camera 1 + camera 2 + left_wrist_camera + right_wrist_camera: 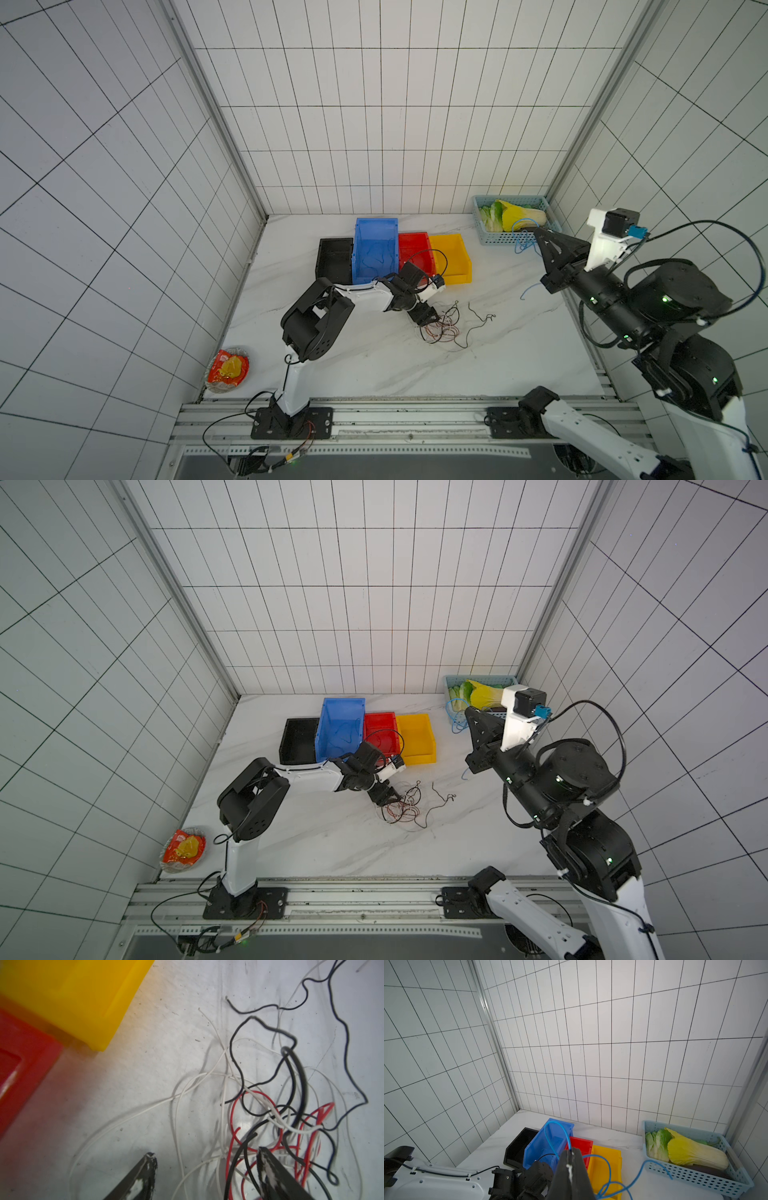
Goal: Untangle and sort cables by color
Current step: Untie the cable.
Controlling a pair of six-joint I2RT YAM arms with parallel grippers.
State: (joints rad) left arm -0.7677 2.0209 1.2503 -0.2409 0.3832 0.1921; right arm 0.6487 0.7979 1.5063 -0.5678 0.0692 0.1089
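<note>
My left gripper (428, 319) sits low over the desk (374, 374) with its jaws spread wide and nothing pinched between them. It is at the edge of the tangle of cables (441, 330), a loose knot of red, black and white strands lying mid-desk, just in front of the bins. In the left wrist view one finger (270, 1167) overlaps red and black strands, and a few white ones run across the gap between the fingers. My right gripper (571, 1153) is raised above the desk beside the pale blue basket (498, 240) that holds a cabbage (519, 217). It is clamped tight on a blue cable (557, 1121), which arches out of the tip and droops in loops towards the desk. At the back of the desk stand the black bin (334, 243), blue bin (376, 223), red bin (413, 237) and yellow bin (449, 241) in a row. More blue cables (376, 261) already lie inside the blue bin.
</note>
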